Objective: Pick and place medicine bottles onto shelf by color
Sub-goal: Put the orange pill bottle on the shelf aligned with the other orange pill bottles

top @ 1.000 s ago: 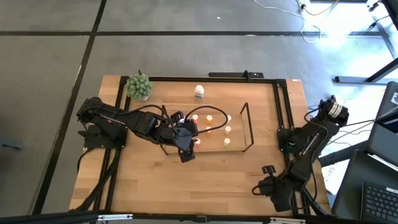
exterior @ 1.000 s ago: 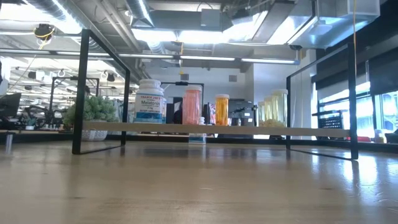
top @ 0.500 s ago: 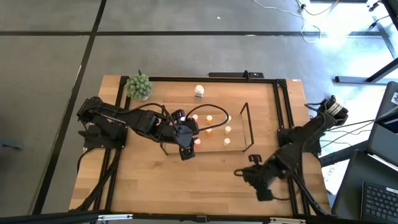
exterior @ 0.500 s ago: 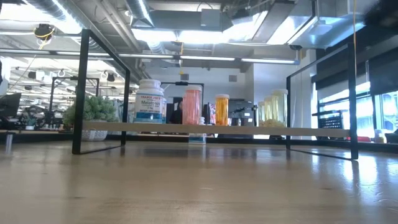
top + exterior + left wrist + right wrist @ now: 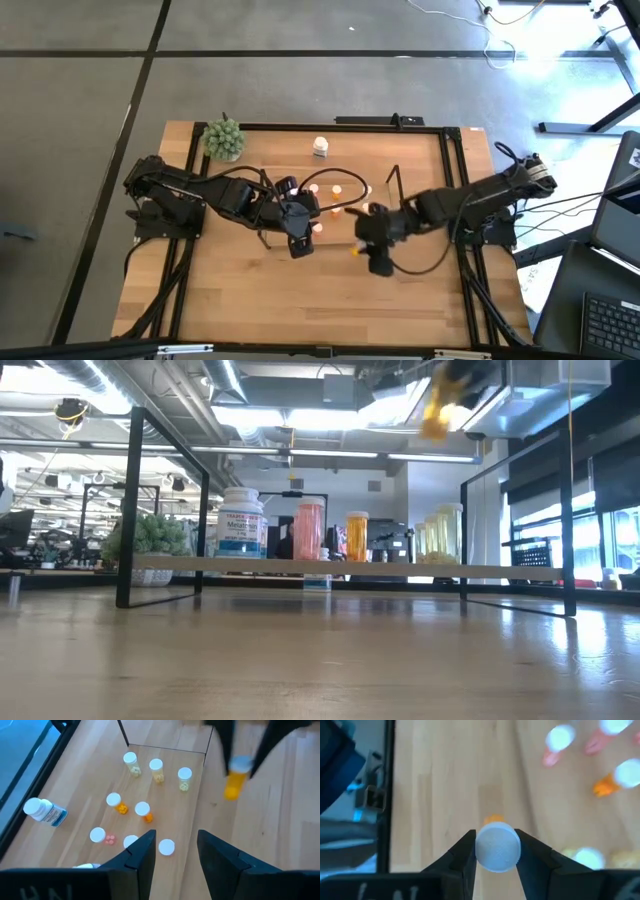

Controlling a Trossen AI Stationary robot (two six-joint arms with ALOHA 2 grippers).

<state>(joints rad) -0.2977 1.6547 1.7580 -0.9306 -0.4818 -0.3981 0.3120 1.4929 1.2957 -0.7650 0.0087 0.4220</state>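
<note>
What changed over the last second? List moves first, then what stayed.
The right claw swung in from the table's near right corner to the shelf, carrying an orange bottle by its white cap. The left claw stayed over the shelf's left end, and the bottles on the shelf kept their places.

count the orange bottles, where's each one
3. Two orange bottles stand side by side on the shelf; a third orange bottle hangs in the right gripper beside the shelf. Others may be hidden.
</note>
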